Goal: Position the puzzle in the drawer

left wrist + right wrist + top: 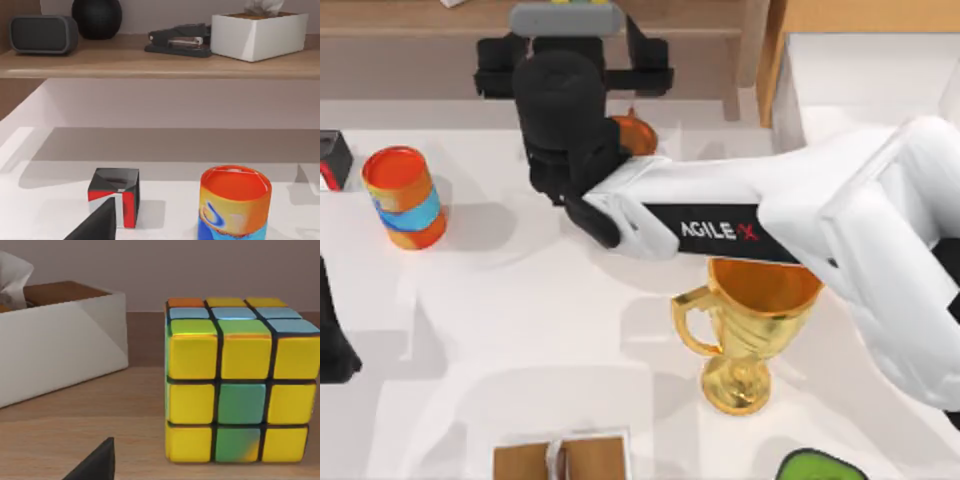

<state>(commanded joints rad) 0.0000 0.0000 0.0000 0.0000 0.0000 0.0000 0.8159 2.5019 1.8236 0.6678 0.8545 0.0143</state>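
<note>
The puzzle point(242, 390), a cube of mostly yellow tiles with a few green ones and dark gridlines, stands on a wooden shelf straight ahead in the right wrist view. My right gripper point(568, 40) reaches over the table to that shelf at the back. It is open, just short of the cube, with one dark fingertip point(95, 462) showing. The drawer point(820, 70) stands open at the back right, with white inner walls and a wooden panel. My left gripper point(332, 345) is parked at the table's left edge.
A gold trophy point(745, 340) stands under my right arm, and an orange cup point(635, 132) peeks out behind it. The striped can point(405, 195) and a black-red block point(115, 200) are at the left. A wooden block point(560, 458) sits at the front. A tissue box point(60, 345) is beside the puzzle.
</note>
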